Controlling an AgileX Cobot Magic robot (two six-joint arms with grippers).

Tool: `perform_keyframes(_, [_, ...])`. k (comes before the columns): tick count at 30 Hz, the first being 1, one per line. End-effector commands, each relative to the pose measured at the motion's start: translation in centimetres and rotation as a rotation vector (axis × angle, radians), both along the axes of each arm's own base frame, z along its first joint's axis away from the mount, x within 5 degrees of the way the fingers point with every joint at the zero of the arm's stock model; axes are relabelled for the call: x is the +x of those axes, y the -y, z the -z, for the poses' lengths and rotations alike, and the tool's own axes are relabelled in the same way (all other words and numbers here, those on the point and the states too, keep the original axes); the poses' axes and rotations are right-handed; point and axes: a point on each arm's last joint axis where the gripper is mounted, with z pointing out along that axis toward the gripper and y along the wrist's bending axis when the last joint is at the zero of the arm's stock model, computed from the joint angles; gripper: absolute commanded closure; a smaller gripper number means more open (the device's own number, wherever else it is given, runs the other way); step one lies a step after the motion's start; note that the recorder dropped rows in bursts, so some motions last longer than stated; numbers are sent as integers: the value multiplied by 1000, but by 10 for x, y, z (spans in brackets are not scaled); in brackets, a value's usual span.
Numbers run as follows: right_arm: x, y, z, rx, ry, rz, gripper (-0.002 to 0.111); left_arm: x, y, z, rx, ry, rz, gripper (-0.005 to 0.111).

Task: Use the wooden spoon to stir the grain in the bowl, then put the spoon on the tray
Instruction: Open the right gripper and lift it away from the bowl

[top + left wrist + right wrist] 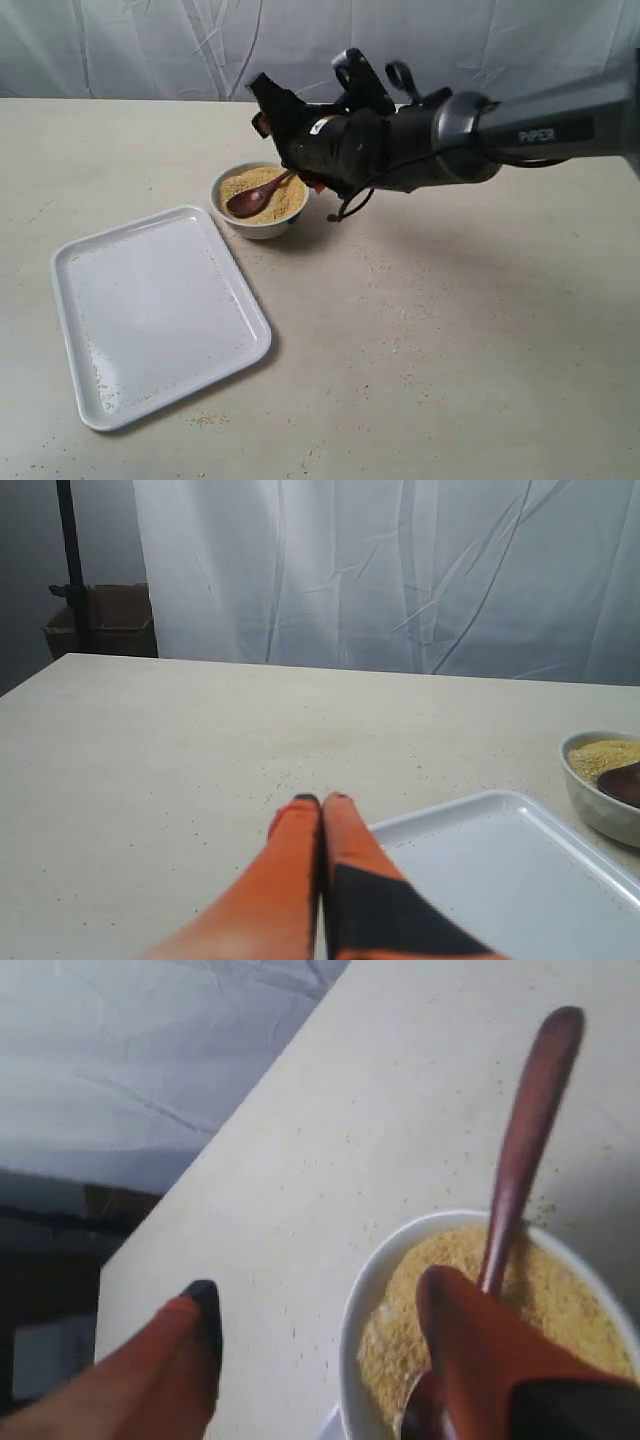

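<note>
A small white bowl (262, 225) holds yellow-tan grain (284, 203). The dark wooden spoon (252, 197) lies in it, scoop on the grain and handle resting on the far rim. My right gripper (318, 1312) hovers over the bowl (362, 1300), open, one finger above the grain (455, 1260) beside the spoon handle (525, 1130), the other outside the rim. Nothing is between them. The white tray (150, 310) lies next to the bowl, speckled with stray grains. My left gripper (321, 800) is shut and empty, with the tray (500, 880) ahead and to its right.
Stray grains dot the beige table (450, 320). A white curtain (150, 45) hangs behind the table's far edge. A dark stand and a box (100, 620) sit beyond the table's corner.
</note>
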Motion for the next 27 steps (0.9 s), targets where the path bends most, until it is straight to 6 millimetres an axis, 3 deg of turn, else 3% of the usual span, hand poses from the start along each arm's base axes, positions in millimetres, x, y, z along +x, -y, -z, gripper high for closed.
perform_keyframes(1, [-6,17,-26,-233,5,-209,53,0,0,0,-1,12,-4,107])
perform_keyframes(4, [-6,46,-36,-423,-48,-298,73,0,0,0,-1,12,-4,107])
perform_keyframes(7, [-7,76,-46,-565,-98,-429,108,0,0,0,-1,12,-4,107])
perform_keyframes(10, [-15,97,-52,-579,-150,-651,108,0,0,0,-1,12,-4,107])
perform_keyframes(13, [-14,116,-62,-452,-112,-793,109,0,0,0,-1,12,-4,107])
perform_keyframes(16, [-7,131,-70,-289,16,-637,109,0,0,0,-1,12,-4,107])
perform_keyframes(17, [-7,135,-69,-240,89,-502,109,0,0,0,-1,12,-4,107])
perform_keyframes(19, [-18,132,-68,-214,197,-366,109,0,0,0,-1,12,-4,107])
perform_keyframes(21, [-31,127,-60,-361,287,-455,109,0,0,0,-1,12,-4,107])
perform_keyframes(27, [-36,121,-42,-315,214,-473,109,0,0,1,-1,9,-4,107])
